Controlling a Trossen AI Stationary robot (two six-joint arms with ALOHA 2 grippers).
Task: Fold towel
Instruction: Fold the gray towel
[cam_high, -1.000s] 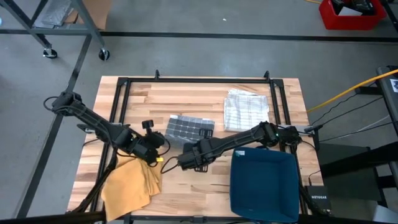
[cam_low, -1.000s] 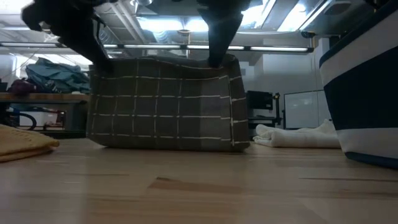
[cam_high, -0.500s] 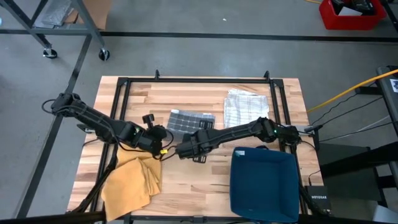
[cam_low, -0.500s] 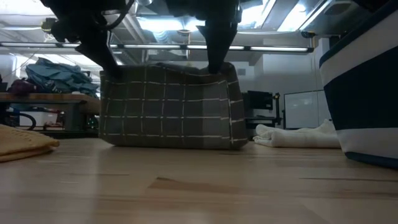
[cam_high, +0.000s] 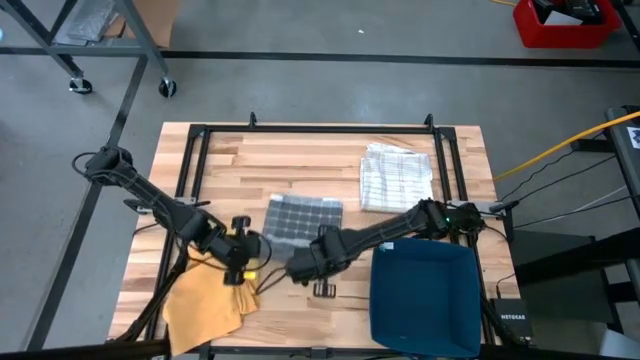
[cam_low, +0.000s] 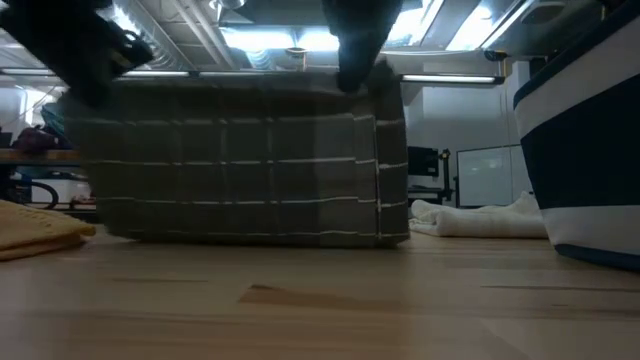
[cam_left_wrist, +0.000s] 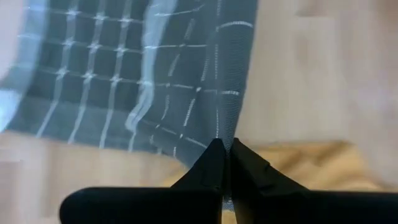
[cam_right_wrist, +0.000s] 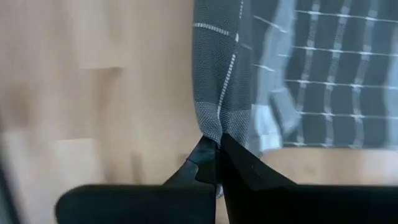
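A grey towel (cam_high: 303, 217) with a white check hangs between my two grippers. It stands like a curtain in the low view (cam_low: 250, 160), and its lower edge (cam_low: 250, 238) rests on the wooden table. My left gripper (cam_high: 243, 265) is shut on its upper left corner. My right gripper (cam_high: 300, 268) is shut on its upper right corner. Both hold it above the table's near middle. From the grippers the cloth slants away toward the far edge. My left gripper pinches the towel's upper left corner (cam_left_wrist: 217, 134) between its two fingers, slanting down from the near left. The cloth hangs away from the fingertips. My right gripper pinches the upper right corner (cam_right_wrist: 217, 124) between its two fingers, pointing down from above. The upper edge (cam_low: 240, 78) runs nearly straight between the two holds.
A yellow cloth (cam_high: 205, 300) lies crumpled at the near left, close under my left arm. A blue bin (cam_high: 425, 295) stands at the near right. A folded white checked towel (cam_high: 395, 177) lies at the far right. Bare wood shows along the far side (cam_high: 300, 155).
Both grippers, shut on the towel's upper corners, have swung toward the far edge and then back toward the near edge. My left gripper has hardly moved sideways. The towel is spread wider, and its lower edge has stayed on the table.
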